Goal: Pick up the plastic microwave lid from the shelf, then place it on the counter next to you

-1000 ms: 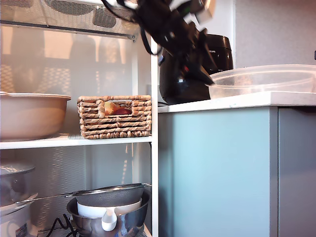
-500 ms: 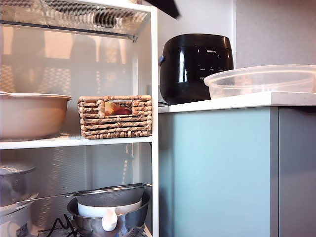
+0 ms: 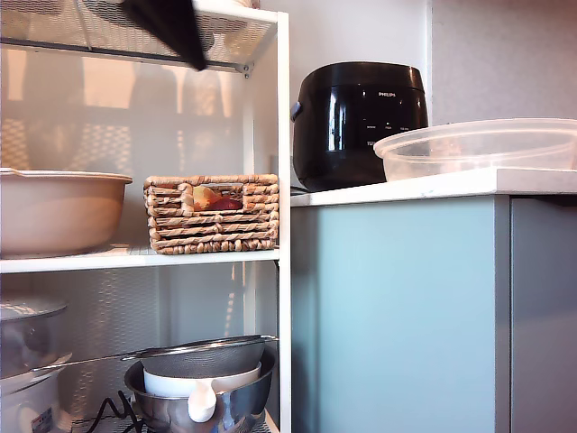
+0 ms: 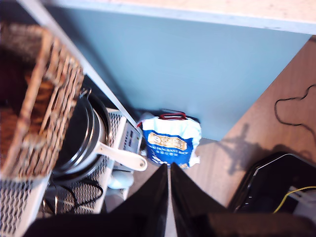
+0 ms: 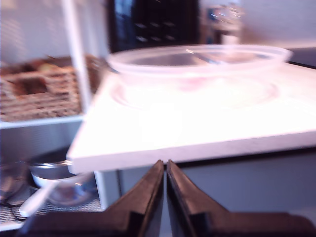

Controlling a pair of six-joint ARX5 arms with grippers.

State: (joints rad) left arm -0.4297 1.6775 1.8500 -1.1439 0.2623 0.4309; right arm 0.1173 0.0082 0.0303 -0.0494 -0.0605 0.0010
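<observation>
The plastic microwave lid point(image 3: 478, 149) lies rim up, like a bowl, on the white counter point(image 3: 424, 186) at the exterior view's right, with nothing gripping it. My second gripper point(image 5: 165, 163) is shut and empty, in front of the counter's edge point(image 5: 197, 133) and short of the lid point(image 5: 197, 61). My first gripper point(image 4: 169, 168) is shut and empty too, pointing down past the shelf's post point(image 4: 74, 64) toward the floor. A dark part of an arm point(image 3: 171, 27) shows at the top of the exterior view, in front of the shelf point(image 3: 282, 135).
A black rice cooker point(image 3: 359, 122) stands on the counter just behind the lid. The shelf holds a wicker basket point(image 3: 212, 212), a beige bowl point(image 3: 59, 209) and, lower, a strainer over a metal pot point(image 3: 203, 388). A blue and white bag point(image 4: 170, 140) sits on the floor.
The arm that was at the lid's rim a second ago has lifted away. A dark arm part now shows above the shelf. The lid stays on the counter.
</observation>
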